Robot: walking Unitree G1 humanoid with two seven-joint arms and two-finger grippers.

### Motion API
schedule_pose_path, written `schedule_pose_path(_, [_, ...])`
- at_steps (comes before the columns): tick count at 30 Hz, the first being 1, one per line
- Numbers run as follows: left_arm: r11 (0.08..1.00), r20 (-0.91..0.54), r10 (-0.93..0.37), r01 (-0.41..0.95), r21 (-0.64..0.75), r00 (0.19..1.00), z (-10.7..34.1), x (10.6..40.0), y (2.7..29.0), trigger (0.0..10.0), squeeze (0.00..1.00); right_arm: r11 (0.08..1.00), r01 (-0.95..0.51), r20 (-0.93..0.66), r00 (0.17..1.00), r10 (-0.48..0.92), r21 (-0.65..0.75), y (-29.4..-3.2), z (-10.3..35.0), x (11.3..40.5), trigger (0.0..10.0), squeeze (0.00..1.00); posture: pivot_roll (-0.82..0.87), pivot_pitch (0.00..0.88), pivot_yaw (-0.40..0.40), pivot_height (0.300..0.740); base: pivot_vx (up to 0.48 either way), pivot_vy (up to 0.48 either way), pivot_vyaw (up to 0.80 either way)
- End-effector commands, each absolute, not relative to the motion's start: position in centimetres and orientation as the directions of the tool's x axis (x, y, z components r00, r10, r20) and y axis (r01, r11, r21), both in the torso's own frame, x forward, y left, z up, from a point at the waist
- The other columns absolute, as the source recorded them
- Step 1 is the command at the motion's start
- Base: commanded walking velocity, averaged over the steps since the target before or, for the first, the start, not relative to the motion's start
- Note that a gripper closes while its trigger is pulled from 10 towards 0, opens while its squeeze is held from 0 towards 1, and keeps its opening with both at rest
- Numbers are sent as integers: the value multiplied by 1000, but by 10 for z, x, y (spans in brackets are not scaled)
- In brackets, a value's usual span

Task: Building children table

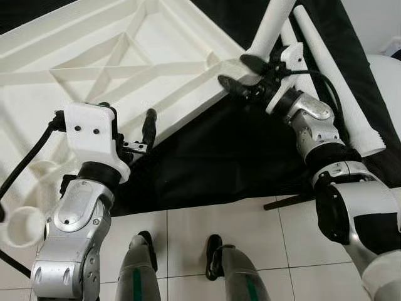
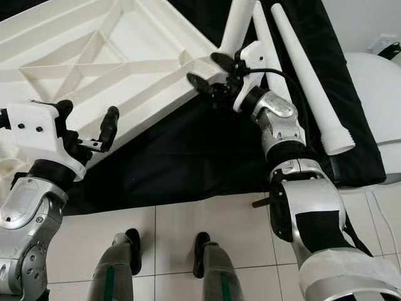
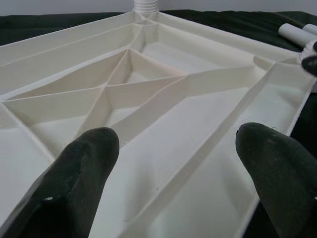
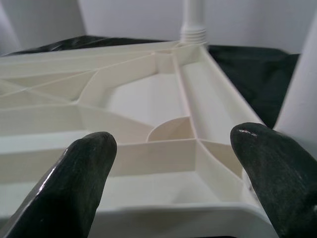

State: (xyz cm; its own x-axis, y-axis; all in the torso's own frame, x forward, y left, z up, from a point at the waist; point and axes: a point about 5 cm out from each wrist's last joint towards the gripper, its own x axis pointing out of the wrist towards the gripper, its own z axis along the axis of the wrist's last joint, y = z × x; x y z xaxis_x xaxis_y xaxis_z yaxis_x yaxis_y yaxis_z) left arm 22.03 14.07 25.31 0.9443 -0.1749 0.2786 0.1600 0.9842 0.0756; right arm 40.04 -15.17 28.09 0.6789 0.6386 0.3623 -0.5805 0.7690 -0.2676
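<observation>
Tabletop [image 1: 125, 69] lies upside down on a black sheet [image 1: 219, 163]; right gripper [image 1: 241, 72] at its corner, left gripper [image 1: 135, 135] at its edge, jaws open on both.

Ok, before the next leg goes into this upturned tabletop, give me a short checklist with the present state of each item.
1. Tabletop lies ribs up on the black cloth: ok.
2. Right gripper open at the tabletop's near corner: ok.
3. Left gripper open over the long edge, gripping nothing: ok.
4. Loose legs lie on the cloth beside the right arm: ok.
5. Mounted leg fully seated in its corner: cannot tell.
</observation>
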Motion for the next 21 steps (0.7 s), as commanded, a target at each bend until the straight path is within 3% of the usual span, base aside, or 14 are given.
schedule_pose_path(1, [993, 272, -112, 99, 60, 956, 252, 216, 144, 10000, 0, 812, -524, 427, 693, 581, -256, -166, 293, 400, 10000, 0, 229, 359, -49, 740, 0, 0, 0])
schedule_pose_path(5, [993, 266, -115, 103, 59, 957, 252, 219, 143, 10000, 0, 817, -505, 493, 654, 574, -280, -165, 302, 397, 10000, 0, 222, 352, -45, 740, 0, 0, 0])
schedule_pose_path(9, [986, 237, -153, 132, 102, 959, 245, 224, 143, 10000, 0, 791, -565, 617, 543, 570, -234, -152, 307, 388, 10000, 0, 212, 337, -39, 740, 0, 0, 0])
schedule_pose_path(13, [983, 228, -160, 134, 124, 960, 242, 230, 145, 10000, 0, 778, -599, 646, 521, 558, -189, -146, 304, 386, 10000, 0, 208, 326, -38, 740, 0, 0, 0])
schedule_pose_path(17, [963, 158, -234, 206, 176, 959, 234, 247, 145, 10000, 0, 709, -696, 654, 486, 580, -111, -127, 276, 368, 10000, 0, 194, 301, -30, 740, 0, 0, 0])
schedule_pose_path(21, [941, 102, -281, 252, 227, 954, 228, 257, 143, 10000, 0, 710, -700, 636, 515, 575, -76, -120, 260, 357, 10000, 0, 189, 280, -22, 740, 0, 0, 0])
